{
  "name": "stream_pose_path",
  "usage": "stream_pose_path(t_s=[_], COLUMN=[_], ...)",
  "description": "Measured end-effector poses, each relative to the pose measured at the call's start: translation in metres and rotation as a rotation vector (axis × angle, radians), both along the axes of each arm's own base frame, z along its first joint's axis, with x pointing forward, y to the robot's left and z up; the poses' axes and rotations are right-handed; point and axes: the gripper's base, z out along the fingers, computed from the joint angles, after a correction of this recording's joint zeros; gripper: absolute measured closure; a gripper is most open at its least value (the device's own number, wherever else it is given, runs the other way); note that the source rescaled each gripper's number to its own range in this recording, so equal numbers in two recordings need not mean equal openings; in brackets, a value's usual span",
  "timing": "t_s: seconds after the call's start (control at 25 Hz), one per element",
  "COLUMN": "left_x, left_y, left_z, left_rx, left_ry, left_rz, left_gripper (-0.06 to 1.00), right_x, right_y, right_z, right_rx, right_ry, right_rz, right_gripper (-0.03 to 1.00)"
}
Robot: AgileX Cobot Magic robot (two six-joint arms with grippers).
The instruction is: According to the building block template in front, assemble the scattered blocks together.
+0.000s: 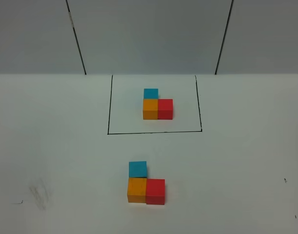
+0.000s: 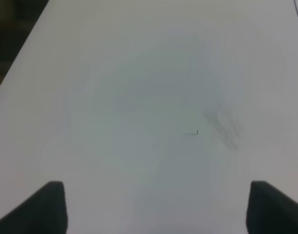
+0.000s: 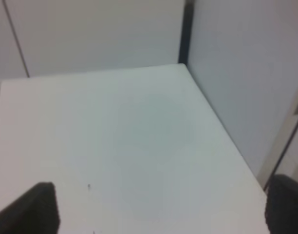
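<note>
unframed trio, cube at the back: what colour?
Light blue, behind the orange cube. Shows best in the exterior high view.

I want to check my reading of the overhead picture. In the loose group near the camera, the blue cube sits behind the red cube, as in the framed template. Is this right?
Not quite. In the exterior high view the blue cube sits behind the orange cube, not the red cube, which is beside the orange one. This matches the framed template.

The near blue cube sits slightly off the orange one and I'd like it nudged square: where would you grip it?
Grip the blue cube from above, across its left and right faces; both look bare. Its near face meets the orange cube, so front-to-back pinching is probably blocked.
</note>
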Motion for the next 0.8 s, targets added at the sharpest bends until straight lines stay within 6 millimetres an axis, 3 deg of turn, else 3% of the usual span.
stream_pose_path(t_s=[0.44, 0.8], left_x=[0.000, 0.000], left_y=[0.000, 0.000], left_z=[0.000, 0.000], left_rx=[0.000, -0.001], left_ry=[0.000, 0.000], left_rz=[0.000, 0.001], left_gripper=[0.32, 0.32], right_x=[0.042, 0.046], right_y=[0.004, 0.009], right_z=[-0.075, -0.077], right_rx=[0.057, 0.055], right_ry=[0.179, 0.164], right_rz=[0.112, 0.186], right_gripper=[0.20, 0.20])
